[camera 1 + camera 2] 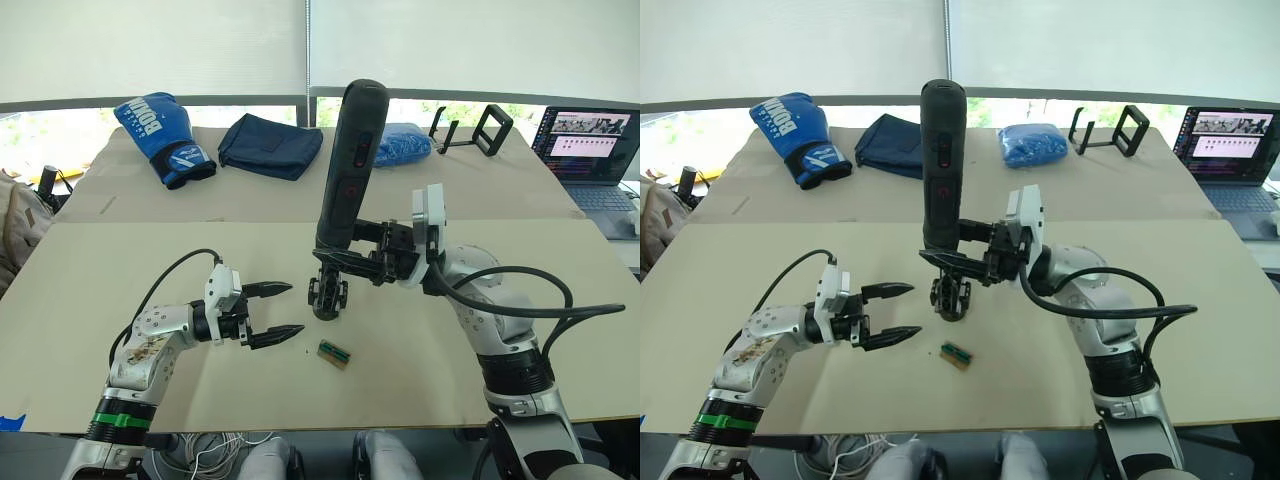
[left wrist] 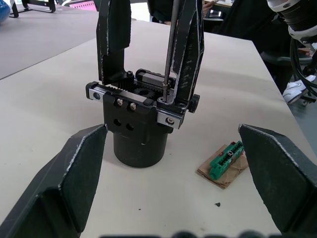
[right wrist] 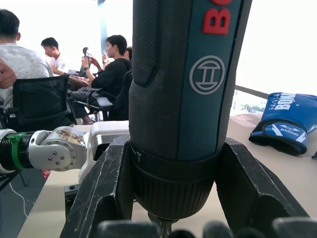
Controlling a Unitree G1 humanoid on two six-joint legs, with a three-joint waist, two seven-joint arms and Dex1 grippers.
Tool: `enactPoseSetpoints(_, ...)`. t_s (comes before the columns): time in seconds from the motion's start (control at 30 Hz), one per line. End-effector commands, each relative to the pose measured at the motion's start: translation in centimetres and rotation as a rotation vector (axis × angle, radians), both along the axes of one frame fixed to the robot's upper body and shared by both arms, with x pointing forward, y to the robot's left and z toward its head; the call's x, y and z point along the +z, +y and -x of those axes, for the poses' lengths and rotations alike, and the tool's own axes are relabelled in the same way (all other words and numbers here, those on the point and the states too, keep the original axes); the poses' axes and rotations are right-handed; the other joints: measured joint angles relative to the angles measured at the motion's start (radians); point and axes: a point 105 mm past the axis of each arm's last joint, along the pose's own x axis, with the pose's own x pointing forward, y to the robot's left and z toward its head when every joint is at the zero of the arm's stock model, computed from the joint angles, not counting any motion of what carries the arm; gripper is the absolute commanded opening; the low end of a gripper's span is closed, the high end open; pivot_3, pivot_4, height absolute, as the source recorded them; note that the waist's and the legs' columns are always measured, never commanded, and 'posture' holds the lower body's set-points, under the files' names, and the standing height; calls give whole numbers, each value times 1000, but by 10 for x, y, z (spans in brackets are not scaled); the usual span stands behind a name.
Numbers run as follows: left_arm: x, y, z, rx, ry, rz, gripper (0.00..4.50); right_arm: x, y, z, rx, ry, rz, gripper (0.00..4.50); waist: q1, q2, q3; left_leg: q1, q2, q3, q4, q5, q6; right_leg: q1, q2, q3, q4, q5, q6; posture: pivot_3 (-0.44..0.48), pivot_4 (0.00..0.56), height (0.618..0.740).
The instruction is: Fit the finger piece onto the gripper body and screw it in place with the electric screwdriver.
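Screwdriver (image 1: 347, 170): upright, clamped in right gripper (image 1: 352, 262), bit on body (image 2: 140, 124)
Left gripper (image 1: 282, 312): spread wide, empty, beside body

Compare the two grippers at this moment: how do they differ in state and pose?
The right gripper is shut on the electric screwdriver, held upright with its bit down on the gripper body; the left gripper is open and holds nothing. The right is above the body; the left is beside it, jaws pointing toward it. Both have black fingers.
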Motion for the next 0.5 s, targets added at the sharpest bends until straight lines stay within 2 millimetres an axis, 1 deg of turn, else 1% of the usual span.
enactPoseSetpoints(0.03,5,-5,4,-24,-27,11,4500,21,0,9,13,-92,-36,1938,0,0,0,0,0,0,0,0,0,0,0,0,0,0,0,0,150,740)
enactPoseSetpoints(0.5,6,-8,6,-32,-28,10,4500,20,-1,10,10,-78,-33,1938,0,0,0,0,0,0,0,0,0,0,0,0,0,0,0,0,150,740)
